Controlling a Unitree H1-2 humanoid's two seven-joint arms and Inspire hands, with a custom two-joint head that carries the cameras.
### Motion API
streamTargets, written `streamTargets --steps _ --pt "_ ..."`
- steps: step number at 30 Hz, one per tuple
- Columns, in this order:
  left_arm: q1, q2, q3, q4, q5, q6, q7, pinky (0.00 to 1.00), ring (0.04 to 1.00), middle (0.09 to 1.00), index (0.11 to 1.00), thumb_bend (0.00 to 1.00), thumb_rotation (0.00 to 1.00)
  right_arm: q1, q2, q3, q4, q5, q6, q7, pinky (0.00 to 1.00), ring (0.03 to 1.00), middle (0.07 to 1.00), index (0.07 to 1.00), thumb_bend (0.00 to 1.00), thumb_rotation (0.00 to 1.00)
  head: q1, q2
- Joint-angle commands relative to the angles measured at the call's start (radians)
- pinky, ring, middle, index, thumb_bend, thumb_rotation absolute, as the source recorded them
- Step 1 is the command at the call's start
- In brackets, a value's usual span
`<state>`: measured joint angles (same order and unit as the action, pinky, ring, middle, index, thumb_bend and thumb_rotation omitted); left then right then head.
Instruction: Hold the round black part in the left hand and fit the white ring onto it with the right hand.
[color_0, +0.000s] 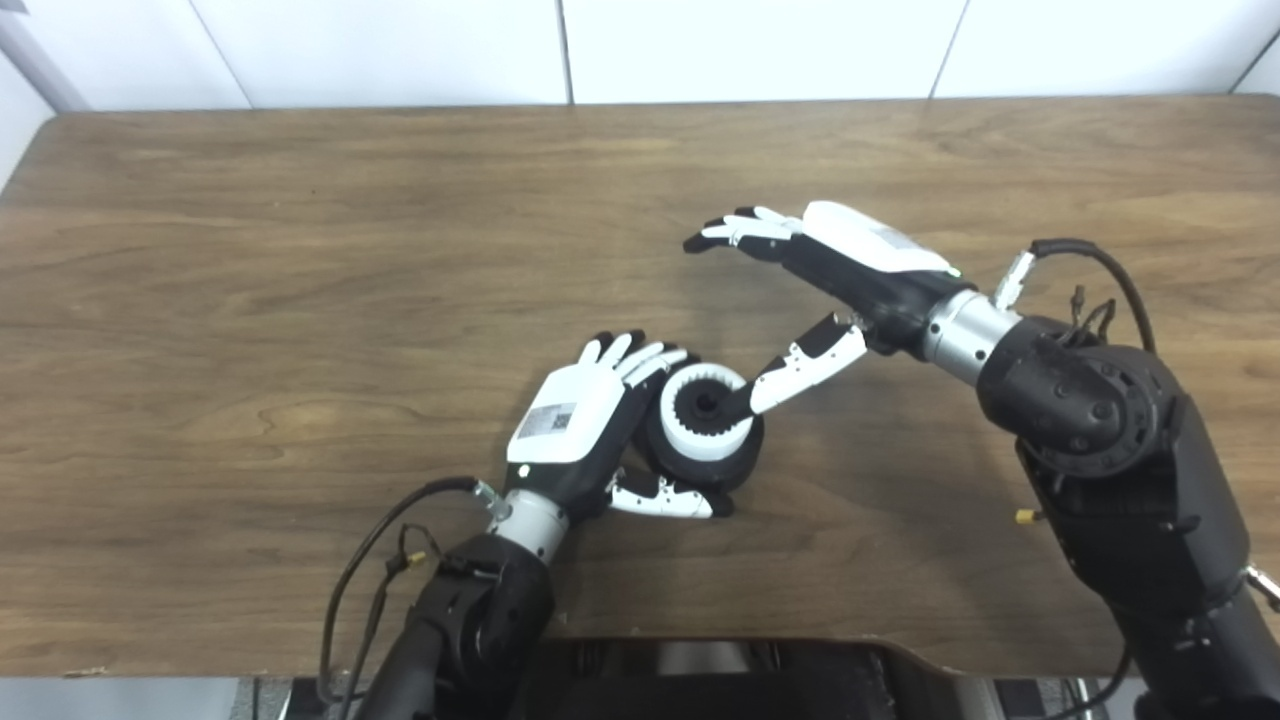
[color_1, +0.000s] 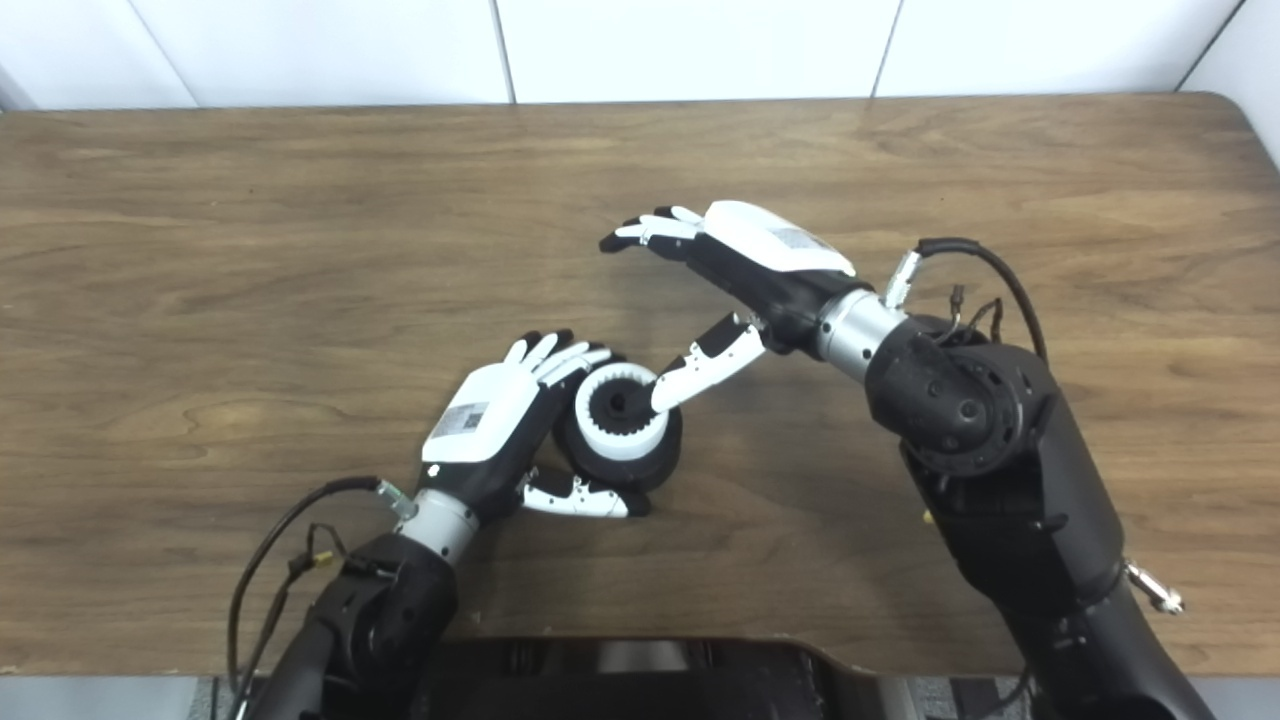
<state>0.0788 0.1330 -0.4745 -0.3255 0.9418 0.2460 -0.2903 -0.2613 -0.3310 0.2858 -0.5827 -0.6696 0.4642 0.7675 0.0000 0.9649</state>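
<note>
fingers (color_0: 640, 358) of left hand (color_0: 575, 420) grasp black part (color_0: 700, 455) with white ring (color_0: 700, 410); right hand (color_0: 840, 265) spread.

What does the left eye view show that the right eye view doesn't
Only the left eye view shows the table's far left corner. Only the right eye view shows its far right corner. Both show the left hand cupped around the round black part with the white ring seated on it, and the right hand open, its thumb touching the ring.

surface: wooden table (color_0: 300, 250); on it: round black part (color_0: 735, 465) carrying white ring (color_0: 672, 415), near front centre
</note>
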Motion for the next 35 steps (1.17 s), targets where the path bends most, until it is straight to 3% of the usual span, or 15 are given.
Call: streamTargets --steps 1,11,20,26,35 --pt "0.006 0.017 -0.001 0.014 0.005 0.059 -0.089 1.0 1.0 1.0 0.997 1.0 0.43 -0.041 0.004 -0.015 -0.033 -0.009 0.004 -0.003 1.0 1.0 0.952 0.883 1.0 0.44 0.003 -0.001" --pt "-0.015 0.047 0.03 -0.013 -0.005 0.06 -0.13 1.0 1.0 1.0 1.0 1.0 0.42 -0.033 0.022 -0.034 -0.027 -0.013 0.004 -0.005 1.0 1.0 0.956 0.885 1.0 0.44 0.011 -0.01" --pt "-0.037 0.12 0.099 -0.162 -0.051 0.06 -0.258 1.0 1.0 1.0 1.0 1.0 0.48 -0.034 0.018 -0.061 -0.021 0.008 0.005 0.002 1.0 1.0 0.971 0.894 1.0 0.44 0.035 -0.022" --pt "-0.047 0.165 0.153 -0.283 -0.131 0.128 -0.388 1.0 1.0 1.0 1.0 1.0 0.47 -0.061 -0.019 -0.075 0.001 0.016 0.005 0.072 1.0 1.0 1.0 0.935 1.0 0.42 0.041 -0.032" --pt "-0.057 0.21 0.226 -0.371 -0.155 0.196 -0.45 1.0 1.0 1.0 1.0 1.0 0.47 -0.065 -0.049 -0.108 0.021 0.032 0.003 0.057 1.0 1.0 0.998 0.933 1.0 0.45 0.055 -0.047"
